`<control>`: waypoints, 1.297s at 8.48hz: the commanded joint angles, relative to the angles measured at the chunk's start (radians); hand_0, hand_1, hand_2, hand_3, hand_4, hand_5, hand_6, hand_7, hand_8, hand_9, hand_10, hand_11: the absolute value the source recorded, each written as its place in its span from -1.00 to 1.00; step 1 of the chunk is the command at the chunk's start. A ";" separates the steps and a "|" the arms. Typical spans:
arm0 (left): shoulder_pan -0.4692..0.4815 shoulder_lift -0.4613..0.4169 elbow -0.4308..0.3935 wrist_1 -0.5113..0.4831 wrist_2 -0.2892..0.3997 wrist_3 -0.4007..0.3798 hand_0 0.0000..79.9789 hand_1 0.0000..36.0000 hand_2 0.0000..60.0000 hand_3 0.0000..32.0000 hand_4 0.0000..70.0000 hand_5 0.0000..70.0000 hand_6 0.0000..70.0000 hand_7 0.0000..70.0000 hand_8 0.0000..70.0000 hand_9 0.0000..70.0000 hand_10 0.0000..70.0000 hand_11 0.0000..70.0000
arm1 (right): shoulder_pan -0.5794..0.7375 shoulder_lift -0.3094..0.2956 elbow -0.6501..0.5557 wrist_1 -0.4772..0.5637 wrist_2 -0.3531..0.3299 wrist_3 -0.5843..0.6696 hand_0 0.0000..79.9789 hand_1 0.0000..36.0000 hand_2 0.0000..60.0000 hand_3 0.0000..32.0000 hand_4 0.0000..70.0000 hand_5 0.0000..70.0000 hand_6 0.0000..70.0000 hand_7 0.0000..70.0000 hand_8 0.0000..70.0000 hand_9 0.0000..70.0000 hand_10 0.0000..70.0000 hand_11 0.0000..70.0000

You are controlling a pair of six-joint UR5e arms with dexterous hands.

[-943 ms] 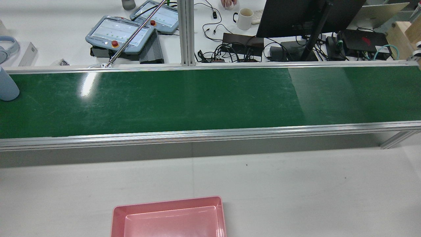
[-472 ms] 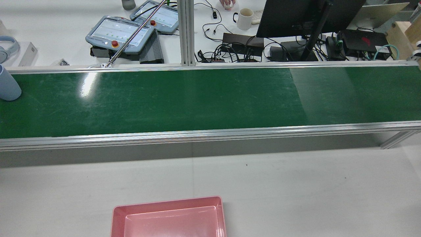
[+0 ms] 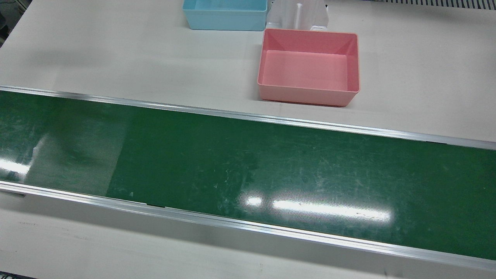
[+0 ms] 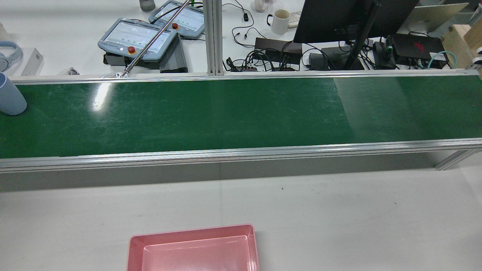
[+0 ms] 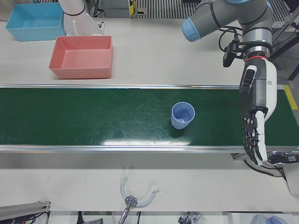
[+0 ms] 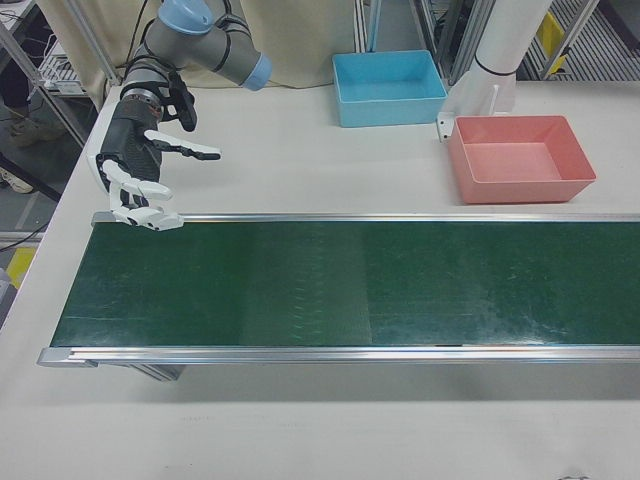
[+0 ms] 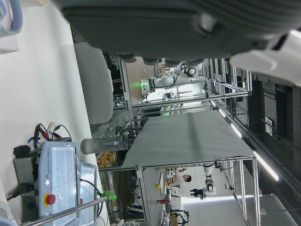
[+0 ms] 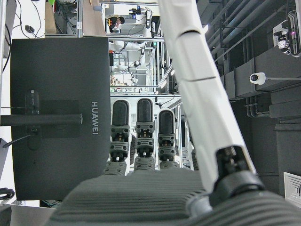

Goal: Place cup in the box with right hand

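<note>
Front view: pink box (image 3: 309, 66) on the counter (image 3: 116, 50) just beside the green conveyor belt (image 3: 248, 170); blue bin (image 3: 224, 15) behind the box.

Rear view: pale blue cup (image 4: 10, 98) upright on the belt, well apart from the box.

Left-front view: cup mouth-up on the belt; left hand (image 5: 254, 116) near it, fingers straight, empty.

Right-front view: right hand (image 6: 140, 170) at the belt's far end from the box, fingers spread, empty.
</note>
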 commanded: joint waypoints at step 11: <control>0.000 0.000 0.000 -0.001 0.000 -0.001 -1.00 -1.00 -1.00 -1.00 -1.00 -1.00 -1.00 -1.00 -1.00 -1.00 -1.00 -1.00 | -0.001 0.001 0.000 0.000 0.001 -0.002 1.00 0.89 -1.00 -1.00 -0.47 -0.55 -0.58 0.41 -0.20 -0.03 -0.36 0.02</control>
